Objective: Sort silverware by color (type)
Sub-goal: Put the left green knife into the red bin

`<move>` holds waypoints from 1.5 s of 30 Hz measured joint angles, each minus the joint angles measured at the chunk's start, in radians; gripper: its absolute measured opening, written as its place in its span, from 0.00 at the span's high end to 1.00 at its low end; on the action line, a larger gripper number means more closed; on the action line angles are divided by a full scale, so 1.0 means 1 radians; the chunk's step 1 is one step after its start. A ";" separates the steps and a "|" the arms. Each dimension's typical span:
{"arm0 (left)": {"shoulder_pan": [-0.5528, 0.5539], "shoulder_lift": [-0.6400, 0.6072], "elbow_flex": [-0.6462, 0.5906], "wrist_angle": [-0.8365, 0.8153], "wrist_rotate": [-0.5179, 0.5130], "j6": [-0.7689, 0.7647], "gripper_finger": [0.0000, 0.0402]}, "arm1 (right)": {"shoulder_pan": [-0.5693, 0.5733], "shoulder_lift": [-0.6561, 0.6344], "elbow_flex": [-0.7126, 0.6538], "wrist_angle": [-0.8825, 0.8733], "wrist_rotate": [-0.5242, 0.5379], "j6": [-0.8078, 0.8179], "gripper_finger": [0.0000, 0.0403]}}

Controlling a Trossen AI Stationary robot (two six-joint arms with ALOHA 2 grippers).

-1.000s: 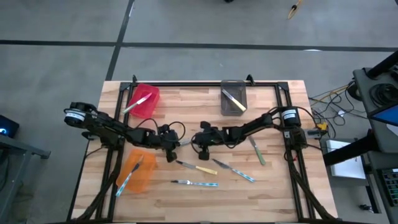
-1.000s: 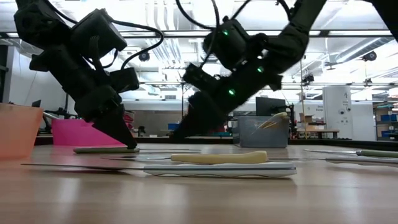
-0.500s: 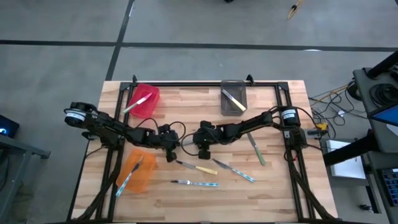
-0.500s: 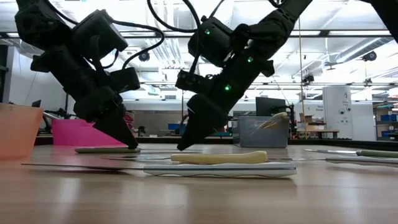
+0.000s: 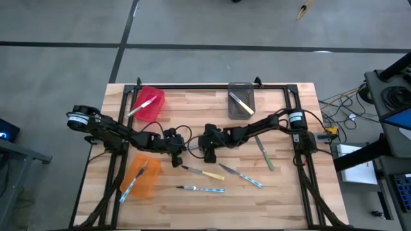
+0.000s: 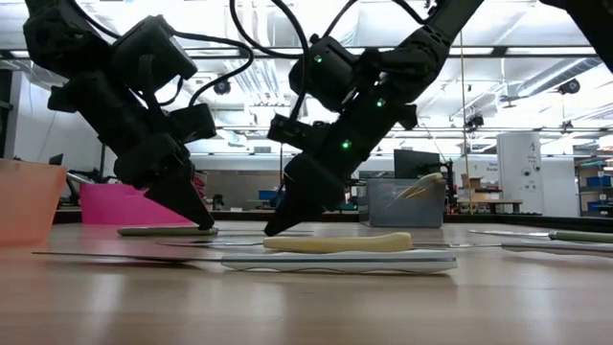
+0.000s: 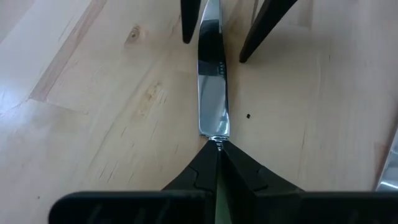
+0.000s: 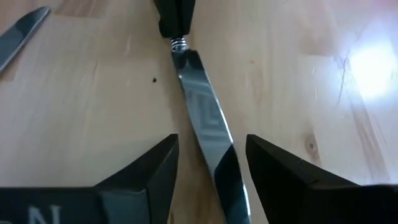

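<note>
High view showed the wooden slatted table (image 5: 282,192) with both dark arms meeting near its centre. The left gripper (image 5: 178,156) sat just at nine o'clock of the centre, its fingers (image 7: 205,171) pinched shut on the handle end of a slim table knife with a silver metal blade (image 7: 211,93) that lay flat on the wood. The right gripper (image 5: 204,153) faced it from three o'clock, its fingers (image 8: 155,168) spread wide on either side of the same blade, tips close to the table, not pressing the metal.

At six o'clock of the grippers lay a yellow-handled knife (image 5: 204,172), with a light-blue-handled knife (image 5: 243,176) just towards four o'clock and another light-blue-handled knife (image 5: 202,189) nearer the front edge. A green-handled knife (image 5: 265,156) rested at three o'clock, near the right arm.

The red plastic bin (image 5: 148,104) at ten o'clock held one knife, the grey bin (image 5: 241,101) at one o'clock held a yellow-handled one, and the orange bin (image 5: 141,176) at eight o'clock held a light-blue-handled one.
</note>
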 joint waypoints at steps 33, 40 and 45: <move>0.000 0.002 -0.002 0.083 0.090 0.026 1.00 | -0.013 0.021 0.012 0.166 0.023 -0.061 0.70; 0.000 0.008 -0.001 0.083 0.088 0.017 1.00 | -0.010 -0.031 0.013 0.116 -0.006 0.026 0.73; 0.000 0.066 0.005 0.105 0.079 0.001 1.00 | -0.008 -0.064 0.013 0.037 -0.204 0.123 0.79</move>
